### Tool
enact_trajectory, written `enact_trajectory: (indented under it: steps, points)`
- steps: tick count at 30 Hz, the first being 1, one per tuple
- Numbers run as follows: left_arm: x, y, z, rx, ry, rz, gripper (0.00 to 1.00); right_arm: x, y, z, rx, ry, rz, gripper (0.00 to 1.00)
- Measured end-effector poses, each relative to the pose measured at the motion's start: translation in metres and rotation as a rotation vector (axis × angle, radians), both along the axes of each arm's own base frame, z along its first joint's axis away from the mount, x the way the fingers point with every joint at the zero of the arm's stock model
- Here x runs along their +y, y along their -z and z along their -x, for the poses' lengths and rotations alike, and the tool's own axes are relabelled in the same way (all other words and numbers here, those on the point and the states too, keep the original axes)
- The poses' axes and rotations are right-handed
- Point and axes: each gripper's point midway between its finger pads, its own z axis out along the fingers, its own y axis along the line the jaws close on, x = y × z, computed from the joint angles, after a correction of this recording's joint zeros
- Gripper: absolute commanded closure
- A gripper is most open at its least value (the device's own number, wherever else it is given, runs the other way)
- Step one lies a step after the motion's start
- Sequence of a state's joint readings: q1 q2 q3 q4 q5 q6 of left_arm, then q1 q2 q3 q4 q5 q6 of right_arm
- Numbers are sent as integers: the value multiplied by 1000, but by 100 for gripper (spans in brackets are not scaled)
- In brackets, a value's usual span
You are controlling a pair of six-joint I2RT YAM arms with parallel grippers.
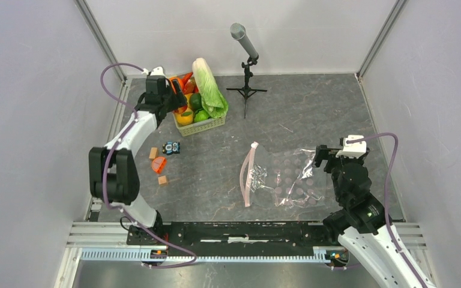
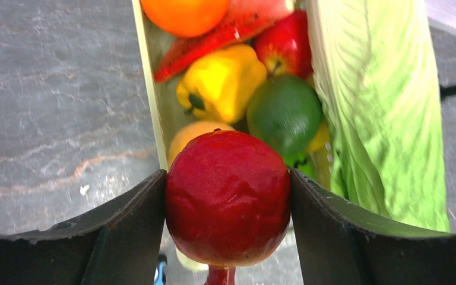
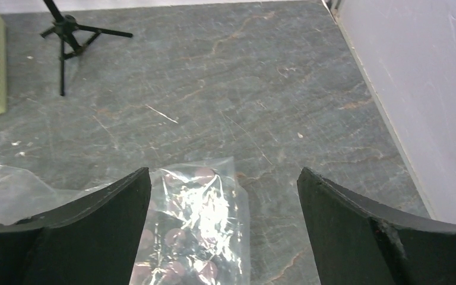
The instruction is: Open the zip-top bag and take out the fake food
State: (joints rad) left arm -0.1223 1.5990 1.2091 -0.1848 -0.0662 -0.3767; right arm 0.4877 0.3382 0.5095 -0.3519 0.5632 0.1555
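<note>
Left end effector [image 2: 227,178] grasps a red fruit [image 2: 228,217] over the basket [image 2: 148,89], near its edge. Right end effector [image 3: 223,173] hangs released above the bag [image 1: 282,177], which lies flat on the worktop [image 1: 312,108], zip strip [image 1: 247,174] at its left end.

Right claw [image 3: 223,173]: jaws spread, gap free. Flat bag [image 3: 196,237] lies beneath, bare table [image 3: 285,89] ahead, side wall [image 3: 427,89] near on its right, stand [image 3: 65,35] far ahead-left.
Left claw [image 2: 227,175]: gap filled by red fruit [image 2: 228,199]. Packed basket [image 2: 145,77] below, cabbage [image 2: 380,107] crowding right.
</note>
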Motion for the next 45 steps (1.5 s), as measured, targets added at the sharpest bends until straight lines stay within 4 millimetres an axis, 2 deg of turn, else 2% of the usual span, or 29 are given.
enact_trajectory:
  steps: [4, 9, 11, 14, 16, 17, 24, 36, 40, 45]
  points:
    - [11, 8, -31, -8, -27, 9, 59, -7, 16, 1, 22, 29, 42, 2]
    - [11, 16, -58, -13, -30, 17, 47, -13, 21, 1, 15, 56, 65, 2]
    - [9, 21, -66, -10, -26, 25, 33, -14, 21, 0, 10, 65, 68, 2]
    - [7, 29, -67, 7, -20, 36, 20, -15, 19, 0, 4, 69, 70, 2]
    - [6, 32, -67, 11, -19, 37, 3, -15, 19, -1, 0, 69, 70, 2]
    - [6, 33, -67, 15, -18, 37, 0, -15, 19, -1, 0, 68, 72, 2]
    - [6, 41, -66, 42, -22, 41, 0, -15, 20, -1, 2, 67, 79, 2]
    - [7, 44, -56, 85, -23, 36, 0, -14, 19, -1, -1, 60, 80, 2]
    - [8, 33, -48, 90, -25, 32, 0, -14, 17, 0, -12, 59, 73, 2]
    - [10, 5, -41, 49, -27, 32, 0, -15, 15, 1, -22, 56, 67, 2]
